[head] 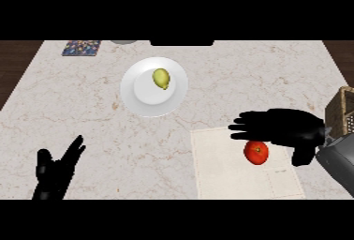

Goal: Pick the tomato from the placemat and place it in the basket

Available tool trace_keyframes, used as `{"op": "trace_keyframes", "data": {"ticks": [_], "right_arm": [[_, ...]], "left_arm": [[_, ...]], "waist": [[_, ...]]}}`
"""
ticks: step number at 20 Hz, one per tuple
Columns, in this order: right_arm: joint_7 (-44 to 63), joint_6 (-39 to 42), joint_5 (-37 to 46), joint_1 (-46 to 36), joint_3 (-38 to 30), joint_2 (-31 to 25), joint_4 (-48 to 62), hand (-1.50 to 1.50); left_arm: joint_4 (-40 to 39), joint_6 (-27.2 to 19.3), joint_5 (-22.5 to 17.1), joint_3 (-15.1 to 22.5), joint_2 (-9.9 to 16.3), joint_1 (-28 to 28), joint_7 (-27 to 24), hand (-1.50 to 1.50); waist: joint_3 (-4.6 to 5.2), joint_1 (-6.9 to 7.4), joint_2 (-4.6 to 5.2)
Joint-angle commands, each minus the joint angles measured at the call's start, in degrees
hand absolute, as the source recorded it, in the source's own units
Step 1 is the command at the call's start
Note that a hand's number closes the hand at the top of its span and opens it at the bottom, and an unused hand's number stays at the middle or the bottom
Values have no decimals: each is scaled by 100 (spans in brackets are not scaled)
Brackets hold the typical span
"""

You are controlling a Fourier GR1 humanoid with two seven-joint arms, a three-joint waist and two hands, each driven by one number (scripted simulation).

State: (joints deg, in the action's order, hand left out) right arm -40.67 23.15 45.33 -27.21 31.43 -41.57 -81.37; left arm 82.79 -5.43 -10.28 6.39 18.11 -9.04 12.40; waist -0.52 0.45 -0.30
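Tomato [256, 153] lies partly under right hand [283, 125], fingers [242, 126] outstretched; basket [341, 108] cut off.

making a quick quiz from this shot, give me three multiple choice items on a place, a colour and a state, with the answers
1. Where does the tomato lie?
A. on the placemat
B. on the white plate
C. in the basket

2. What colour is the fruit on the plate?
A. purple
B. yellow-green
C. orange

3. How is the right hand?
A. curled round the tomato
B. open above the tomato
C. resting in the basket

Answers: 1 A, it sits on the pale mat. 2 B, it shows yellow-green against the white. 3 B, the fingers stretch out just above it.
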Motion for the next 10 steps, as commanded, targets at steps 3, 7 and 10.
{"op": "trace_keyframes", "data": {"ticks": [3, 7, 10], "right_arm": [[-271, -223, 504, 391, -2, 321, 203, -150], [41, -507, 1240, 432, 427, 573, 397, -150], [139, -103, 1388, 15, 238, 844, 674, -150]], "left_arm": [[-139, 120, 77, -9, -175, -161, -39, 0], [-253, 30, 206, 6, -245, 154, 195, 0], [-243, 103, 264, -59, -233, 63, 96, 0]], "waist": [[52, -23, 30], [52, -29, 36], [52, -1, 34]]}}
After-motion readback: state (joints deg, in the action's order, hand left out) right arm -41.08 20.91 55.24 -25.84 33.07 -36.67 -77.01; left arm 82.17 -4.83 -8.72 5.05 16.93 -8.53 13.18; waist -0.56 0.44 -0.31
